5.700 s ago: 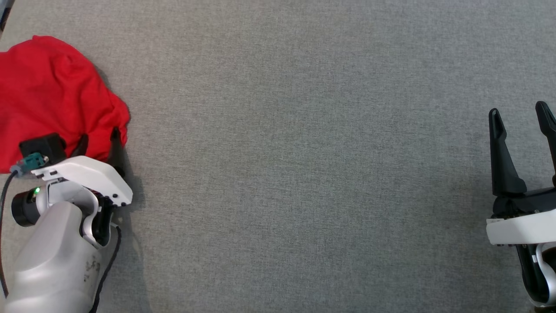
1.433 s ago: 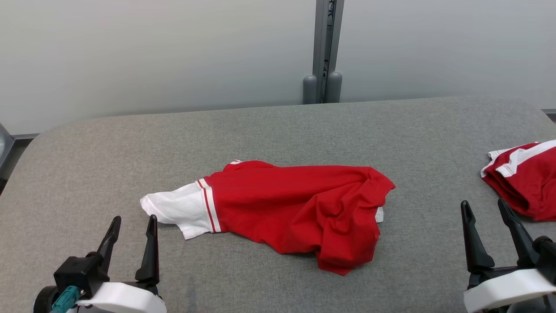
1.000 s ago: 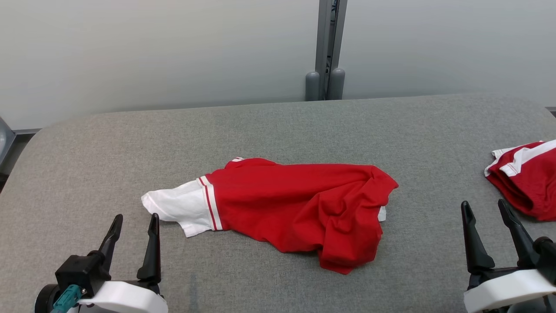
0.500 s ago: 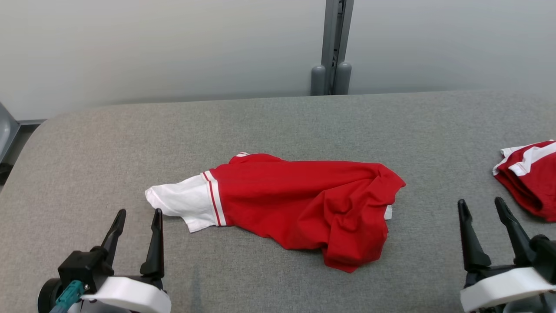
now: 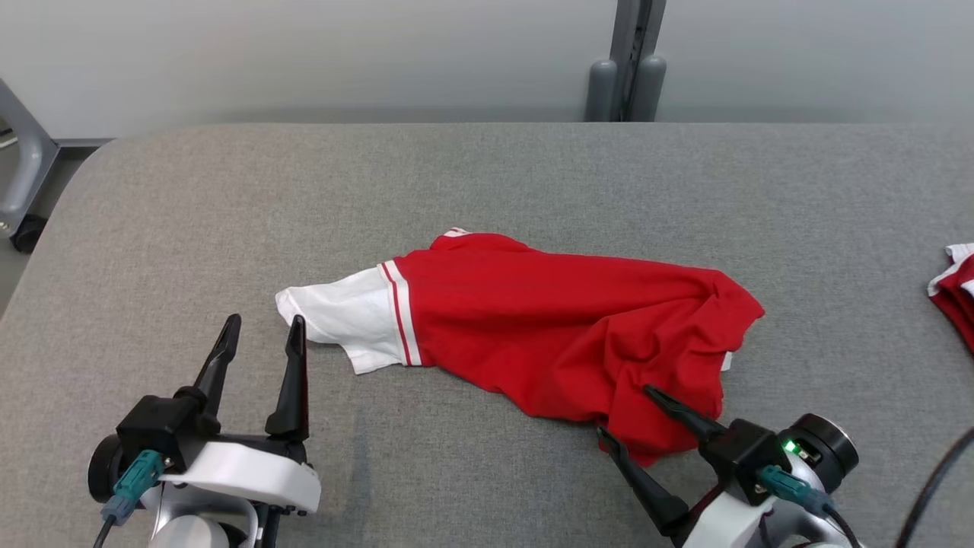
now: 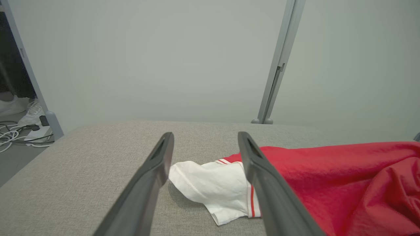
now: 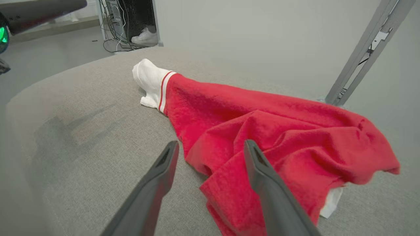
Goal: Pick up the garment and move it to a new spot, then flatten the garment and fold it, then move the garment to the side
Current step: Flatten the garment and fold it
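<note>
A pale grey wall (image 5: 304, 61) and metal post (image 5: 633, 46) stand behind the grey table (image 5: 487, 175).

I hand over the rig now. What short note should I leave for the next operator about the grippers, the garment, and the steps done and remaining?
Left gripper: open, empty, just short of the white sleeve.
Right gripper: open, empty, fingers either side of the crumpled near-right hem of the red garment.
Garment: middle of the table, bunched, not flat. A second red garment lies at the right edge of the head view.
Done: garment lies in the work area, held by neither gripper.
To do: flatten, fold, move to the side.
</note>
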`<state>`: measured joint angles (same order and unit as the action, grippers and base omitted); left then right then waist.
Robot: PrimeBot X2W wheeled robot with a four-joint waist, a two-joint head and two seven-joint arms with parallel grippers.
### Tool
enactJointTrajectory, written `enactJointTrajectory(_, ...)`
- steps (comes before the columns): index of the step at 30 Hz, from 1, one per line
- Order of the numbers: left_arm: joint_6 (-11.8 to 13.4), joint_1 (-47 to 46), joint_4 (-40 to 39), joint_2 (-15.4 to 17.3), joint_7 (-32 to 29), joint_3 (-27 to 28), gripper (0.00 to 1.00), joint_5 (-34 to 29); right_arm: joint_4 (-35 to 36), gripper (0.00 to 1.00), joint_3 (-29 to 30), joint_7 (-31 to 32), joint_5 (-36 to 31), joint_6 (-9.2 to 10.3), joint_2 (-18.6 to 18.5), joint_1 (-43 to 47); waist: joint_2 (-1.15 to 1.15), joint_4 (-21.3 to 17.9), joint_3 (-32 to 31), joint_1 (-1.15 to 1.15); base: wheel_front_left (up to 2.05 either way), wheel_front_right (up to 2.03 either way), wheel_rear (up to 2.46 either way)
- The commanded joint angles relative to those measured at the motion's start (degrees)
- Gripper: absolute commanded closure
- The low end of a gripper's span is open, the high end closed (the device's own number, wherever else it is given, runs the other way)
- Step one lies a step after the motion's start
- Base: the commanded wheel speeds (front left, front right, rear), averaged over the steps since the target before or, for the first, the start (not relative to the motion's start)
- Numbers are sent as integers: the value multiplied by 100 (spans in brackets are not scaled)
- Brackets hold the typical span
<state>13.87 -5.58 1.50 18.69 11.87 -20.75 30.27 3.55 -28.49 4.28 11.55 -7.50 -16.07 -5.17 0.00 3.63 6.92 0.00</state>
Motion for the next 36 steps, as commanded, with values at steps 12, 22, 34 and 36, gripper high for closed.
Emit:
enactJointTrajectory(12,-184,-536,322,-239,195,-89,0,-71,-1301,100,-47,273,-337,1,-351,-537,0,208,479,0,0,0,0)
enactJointTrajectory(22,-190,-530,367,-143,260,33,0,-94,-606,100,-154,145,-3,1,-471,-432,0,-118,500,0,0,0,0)
enactJointTrajectory(34,-137,-515,270,-26,198,59,0,-68,314,100,962,325,155,0,-404,-80,0,-465,458,0,0,0,0)
enactJointTrajectory(36,-155,-577,254,-32,185,29,0,-82,194,100,1121,281,191,1,-342,-135,0,-445,504,0,0,0,0)
